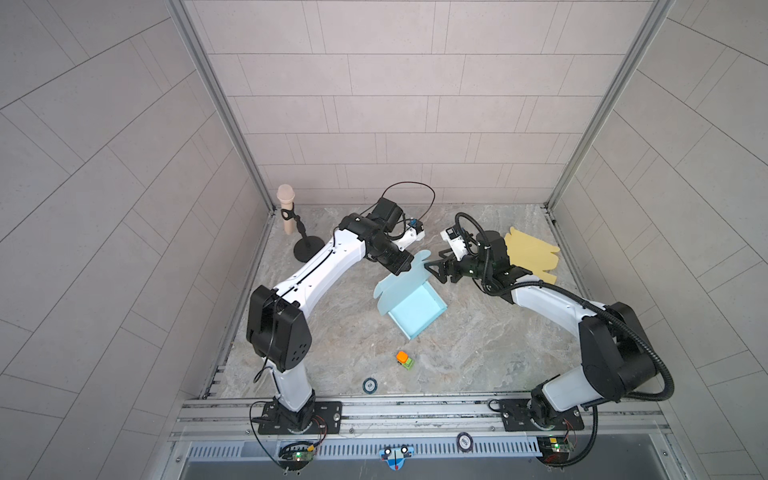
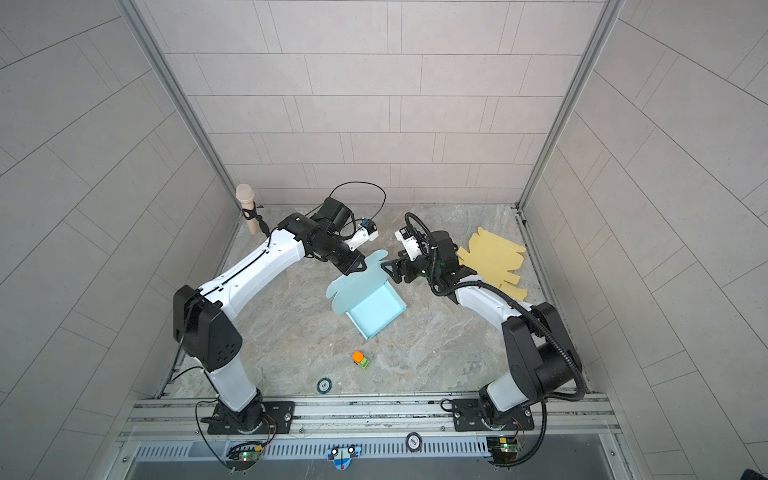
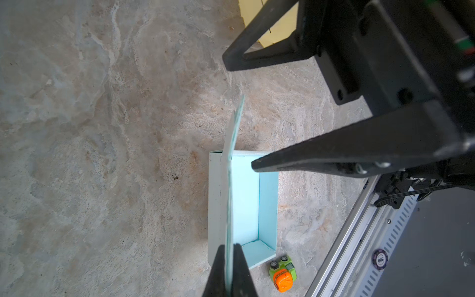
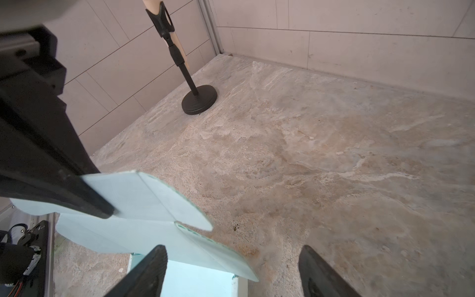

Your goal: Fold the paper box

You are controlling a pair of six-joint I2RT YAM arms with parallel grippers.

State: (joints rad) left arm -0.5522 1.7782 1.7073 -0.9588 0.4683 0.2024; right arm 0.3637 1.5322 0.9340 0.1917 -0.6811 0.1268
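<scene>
Left of centre in both top views, the left gripper (image 1: 404, 266) is pinched tight on the raised lid flap (image 1: 398, 286) of the pale blue paper box (image 1: 417, 313), which sits mid-frame on the marbled stone-look tabletop (image 1: 478, 340). It's thin, crisp card, so I'd steer the lid along its crease rather than yank it. Just to the right, the right gripper (image 1: 435, 271) stands spread, holding nothing. A flat yellow card cutout (image 1: 532, 249) lies beyond.
</scene>
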